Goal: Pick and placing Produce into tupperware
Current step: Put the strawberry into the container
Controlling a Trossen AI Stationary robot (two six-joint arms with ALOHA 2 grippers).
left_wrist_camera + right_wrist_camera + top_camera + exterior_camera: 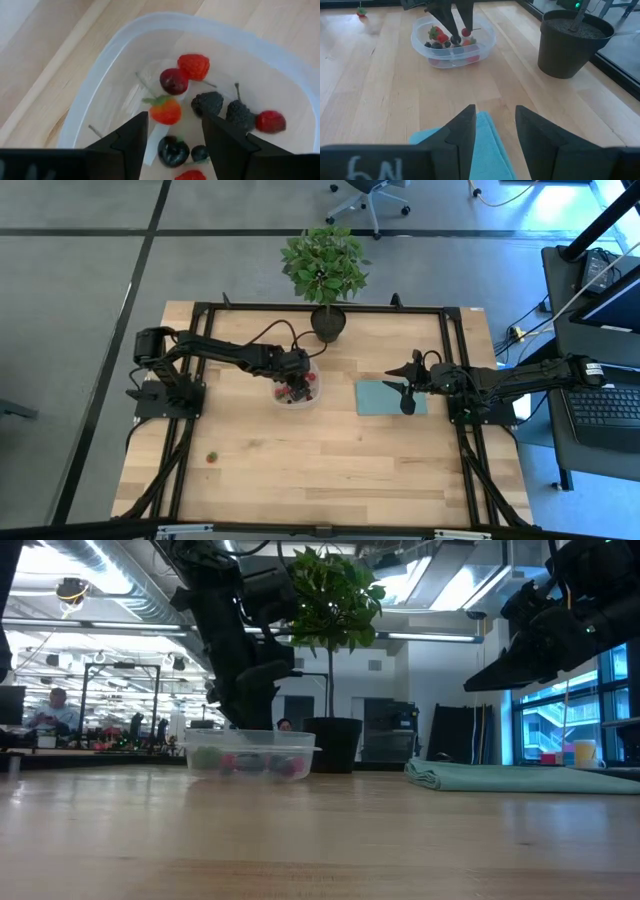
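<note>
Hovering over the tupperware (90, 95), left gripper (172, 131) stands released, jaws apart, likely dropping produce (166, 111); right gripper (492, 127) idles empty above teal cloth (487, 150).

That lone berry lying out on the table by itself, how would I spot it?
Start at the clear tupperware under the left gripper. Go toward the table's near left corner. There lies one red strawberry on bare wood, while all other berries sit inside the container.

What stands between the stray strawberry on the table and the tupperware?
Nothing visible. The strawberry lies alone on bare wood, with open table up to the tupperware. The left gripper hangs open over the berries inside.
</note>
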